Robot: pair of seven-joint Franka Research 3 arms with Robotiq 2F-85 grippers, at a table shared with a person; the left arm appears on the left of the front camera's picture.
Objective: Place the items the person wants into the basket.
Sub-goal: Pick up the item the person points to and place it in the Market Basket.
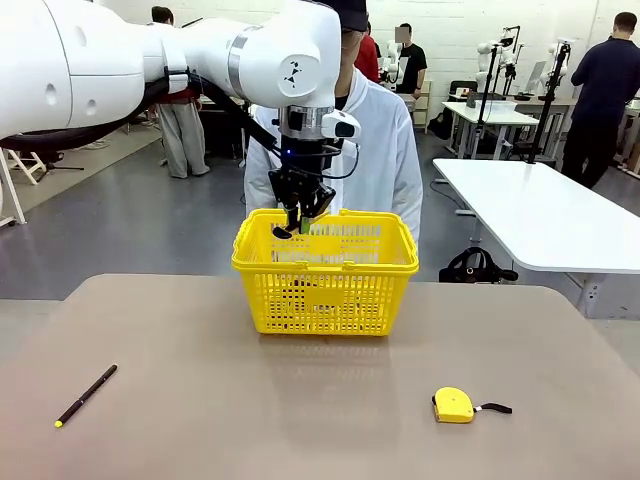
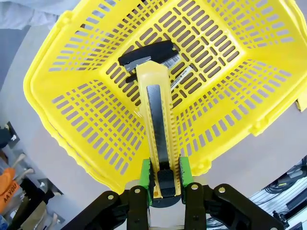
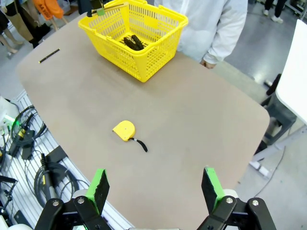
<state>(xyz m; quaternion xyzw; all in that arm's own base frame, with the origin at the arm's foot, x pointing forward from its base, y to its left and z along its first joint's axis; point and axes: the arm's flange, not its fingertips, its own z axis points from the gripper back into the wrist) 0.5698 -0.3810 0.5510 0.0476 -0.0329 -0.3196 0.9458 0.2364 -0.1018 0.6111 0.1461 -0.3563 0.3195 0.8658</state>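
Note:
My left gripper [image 1: 300, 213] hangs over the near left part of the yellow basket [image 1: 325, 295], shut on the yellow-and-black utility knife [image 2: 158, 120]. The knife points down into the basket [image 2: 86, 110], its tip above the floor. On that floor lies a black stapler with a silver part. The person [image 1: 390, 150] in the white jacket stands right behind the basket. My right gripper [image 3: 154, 188] is open and empty, high above the table's near right side, far from the basket [image 3: 115, 50].
A thin black pen with a yellow tip [image 1: 85, 395] lies at the near left of the table. A round yellow tape measure [image 1: 453, 404] lies at the near right. A white table [image 1: 540, 215] stands beyond the right side.

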